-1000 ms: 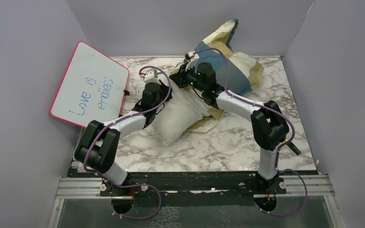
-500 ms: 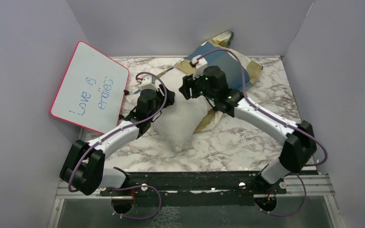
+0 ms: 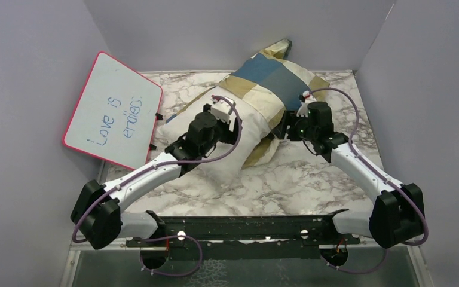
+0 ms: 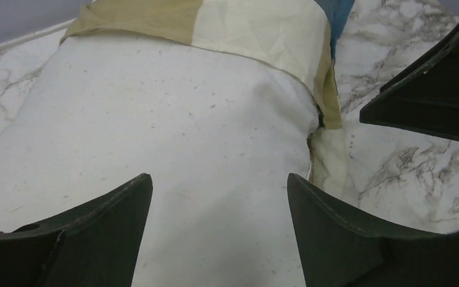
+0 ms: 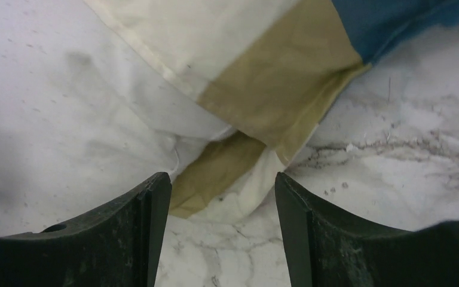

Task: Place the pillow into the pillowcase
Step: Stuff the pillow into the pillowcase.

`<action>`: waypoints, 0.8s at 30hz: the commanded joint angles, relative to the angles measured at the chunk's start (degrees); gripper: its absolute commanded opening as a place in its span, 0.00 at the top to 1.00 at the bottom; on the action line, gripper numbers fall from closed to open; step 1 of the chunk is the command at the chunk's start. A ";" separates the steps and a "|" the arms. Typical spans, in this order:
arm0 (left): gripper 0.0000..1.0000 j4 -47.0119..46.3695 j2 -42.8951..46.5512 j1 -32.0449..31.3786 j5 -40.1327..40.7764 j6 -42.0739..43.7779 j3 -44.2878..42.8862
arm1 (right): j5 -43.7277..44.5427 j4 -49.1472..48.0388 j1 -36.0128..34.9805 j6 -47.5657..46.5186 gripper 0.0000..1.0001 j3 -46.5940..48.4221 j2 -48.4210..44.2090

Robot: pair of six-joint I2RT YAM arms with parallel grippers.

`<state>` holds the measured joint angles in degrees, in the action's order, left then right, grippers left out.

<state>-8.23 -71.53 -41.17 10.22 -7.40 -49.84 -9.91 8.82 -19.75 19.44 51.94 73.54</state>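
Observation:
The white pillow (image 3: 230, 152) lies slantwise on the marble table (image 3: 311, 185), its far half inside the blue, tan and cream checked pillowcase (image 3: 269, 84), its near half bare. My left gripper (image 3: 237, 127) hovers open over the bare pillow (image 4: 155, 119), nothing between its fingers, with the pillowcase hem (image 4: 245, 30) just ahead. My right gripper (image 3: 284, 128) stands open at the pillow's right side, above the case's loose tan corner (image 5: 275, 95) and the pillow (image 5: 66, 119). In the left wrist view my right gripper's finger (image 4: 430, 89) shows at the upper right.
A pink-rimmed whiteboard (image 3: 112, 107) leans against the left wall. Grey walls close in the table on the left, back and right. Bare marble (image 5: 406, 137) shows to the right of the pillowcase and along the near edge.
Both grippers have opened and let go of the pillowcase, which has dropped flat over the pillow's far half. The right arm has swung right; the left gripper has moved right over the pillow.

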 commanded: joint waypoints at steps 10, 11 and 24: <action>0.13 5.05 -17.93 -8.27 6.27 17.41 -9.89 | -12.69 -22.12 5.74 16.49 0.29 -18.47 -0.28; 0.12 5.63 -20.00 -8.42 6.75 18.16 -10.92 | -12.38 -23.58 5.77 17.34 0.29 -19.67 0.05; 1.00 9.38 -40.69 -8.73 20.59 2.18 -27.78 | -19.78 -59.76 5.20 25.25 0.37 -31.64 14.91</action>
<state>-2.07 -111.39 -50.39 27.92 7.97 -74.19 -23.57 -31.42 -14.09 39.94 23.03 84.29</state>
